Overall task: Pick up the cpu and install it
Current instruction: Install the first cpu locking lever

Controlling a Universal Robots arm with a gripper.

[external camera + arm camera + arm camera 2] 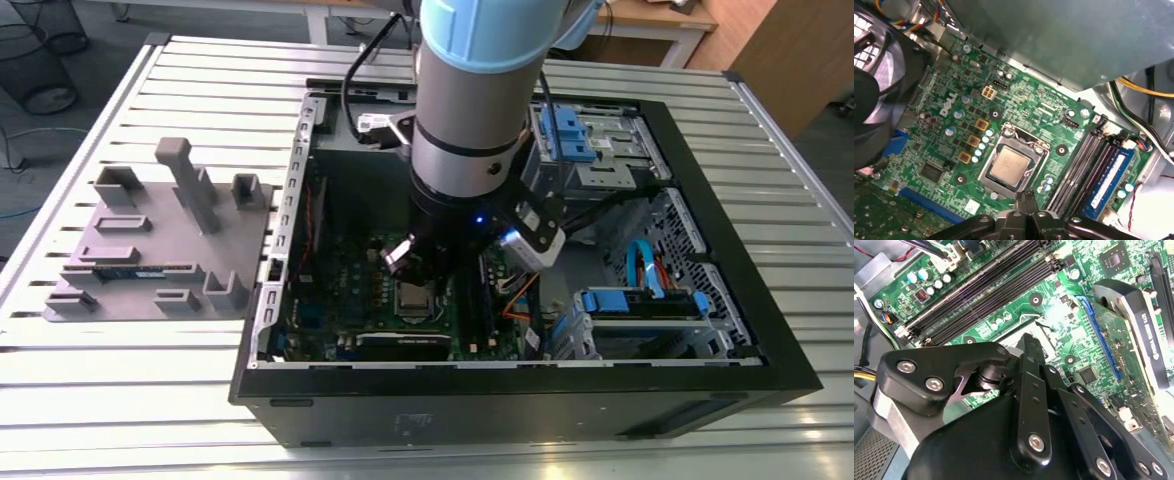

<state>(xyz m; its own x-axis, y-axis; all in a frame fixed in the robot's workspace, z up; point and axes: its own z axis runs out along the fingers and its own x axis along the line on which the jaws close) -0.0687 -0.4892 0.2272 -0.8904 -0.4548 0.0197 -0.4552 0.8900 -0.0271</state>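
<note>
Jaws [1026, 200] close above cpu [1010, 165] seated in socket frame [988, 167]; memory slots [1079, 167] beside.

In the exterior view the arm [470, 120] hides the motherboard [360, 290] behind it and runs off the top edge. In the second wrist view the end effector [1026, 347] covers most of the socket frame [1024, 322]; its fingertips cannot be made out.
</note>
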